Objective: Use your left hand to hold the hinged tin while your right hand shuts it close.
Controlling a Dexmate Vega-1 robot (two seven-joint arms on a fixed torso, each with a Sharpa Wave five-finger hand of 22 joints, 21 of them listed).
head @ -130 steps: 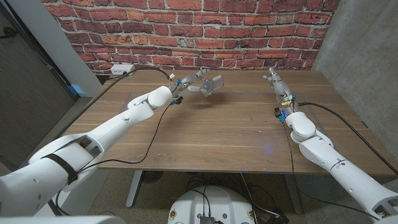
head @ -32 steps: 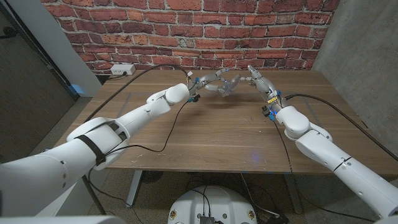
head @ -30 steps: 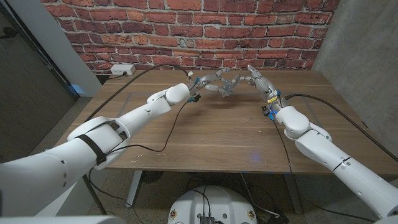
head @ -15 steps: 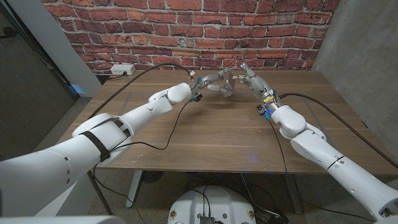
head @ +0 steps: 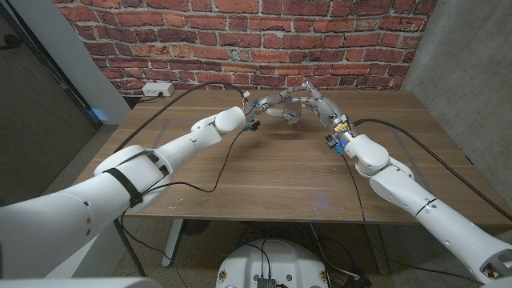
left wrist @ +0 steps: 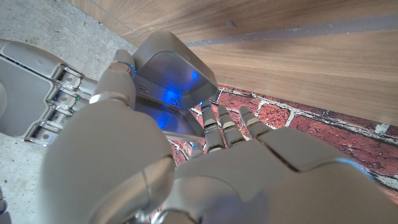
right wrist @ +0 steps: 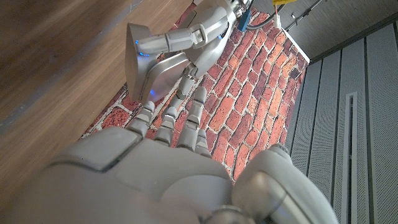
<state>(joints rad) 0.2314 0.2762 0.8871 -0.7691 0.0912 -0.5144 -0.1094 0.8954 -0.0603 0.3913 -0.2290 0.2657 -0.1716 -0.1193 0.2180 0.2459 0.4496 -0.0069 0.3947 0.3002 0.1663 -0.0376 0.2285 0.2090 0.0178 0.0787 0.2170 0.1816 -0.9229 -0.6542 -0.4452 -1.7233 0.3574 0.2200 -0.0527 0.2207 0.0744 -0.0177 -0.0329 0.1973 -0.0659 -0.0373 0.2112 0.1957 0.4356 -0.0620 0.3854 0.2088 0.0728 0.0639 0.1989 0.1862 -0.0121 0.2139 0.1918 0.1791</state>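
Note:
The silver hinged tin (head: 290, 110) hangs above the far middle of the wooden table (head: 264, 180), gripped by my left hand (head: 270, 104). In the left wrist view the tin (left wrist: 176, 73) still gapes, its lid angled away from the base, under the fingers of my left hand (left wrist: 186, 165). My right hand (head: 317, 101) has come up against the tin from the right with its fingers spread. Those grey fingers (left wrist: 37, 93) lie beside the lid. From the right wrist the tin (right wrist: 152, 70) looks like a wedge, held by the left hand (right wrist: 200, 30) beyond my right hand (right wrist: 155, 165).
A red brick wall (head: 240, 40) stands right behind the table. A white power strip (head: 158, 90) sits at the far left corner. Black cables (head: 210, 172) trail over the tabletop from both wrists. A grey concrete wall (head: 472, 56) bounds the right side.
My right hand has swung left from the table's right side to the tin and now reaches its lid. The left hand has carried the tin slightly right and keeps holding it.

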